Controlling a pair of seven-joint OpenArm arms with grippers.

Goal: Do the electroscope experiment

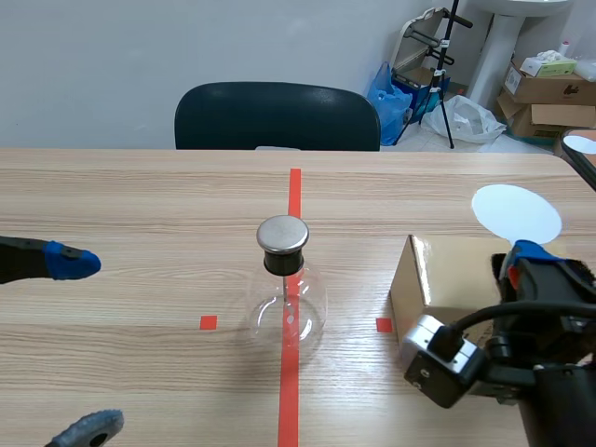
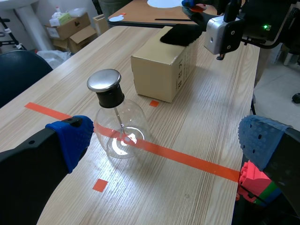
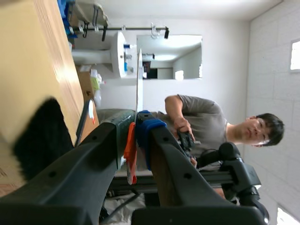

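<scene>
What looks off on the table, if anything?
Nothing stands out. The flask stands upright on the red line, the box sits flat beside it, apart; the right tool grips the white disc.

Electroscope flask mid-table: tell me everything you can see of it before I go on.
The electroscope flask is a clear round glass bulb, black stopper in its neck, flat silvery metal cap on top, a thin rod hanging inside. It stands upright on the table, on the orange-red tape line. Nothing touches it: the left gripper is open, its fingers apart from it; the cardboard box stands clear beside it.
</scene>
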